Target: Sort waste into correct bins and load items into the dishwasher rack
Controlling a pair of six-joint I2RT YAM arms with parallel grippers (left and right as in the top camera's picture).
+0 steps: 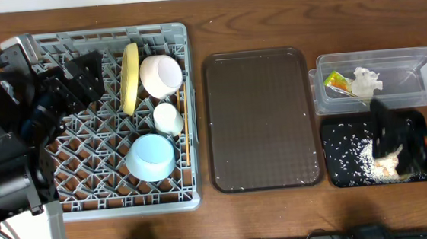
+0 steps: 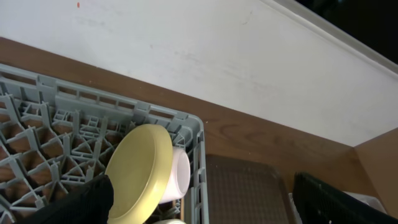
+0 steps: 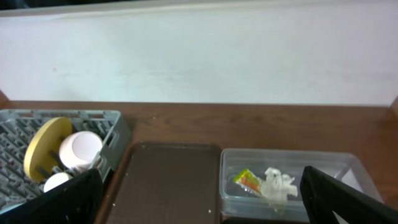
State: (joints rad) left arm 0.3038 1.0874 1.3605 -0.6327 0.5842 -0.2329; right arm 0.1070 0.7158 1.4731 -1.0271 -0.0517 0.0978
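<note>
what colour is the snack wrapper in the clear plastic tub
The small snack wrapper is green and yellow, clearest overhead.

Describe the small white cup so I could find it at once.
Start at the big grey dishwasher rack, the largest thing on the left, and look along its right edge. There the small white cup sits between the white bowl farther back and the light blue bowl nearer the front. It is the smallest of the three, white but much narrower than the bowl.

Matt grey plastic rack (image 1: 129, 206). Smooth, glossy yellow plate (image 1: 129, 79). Finely textured brown tray (image 1: 259, 120). Clear plastic tub (image 1: 376, 55). Wood-grain table (image 1: 266, 16).
</note>
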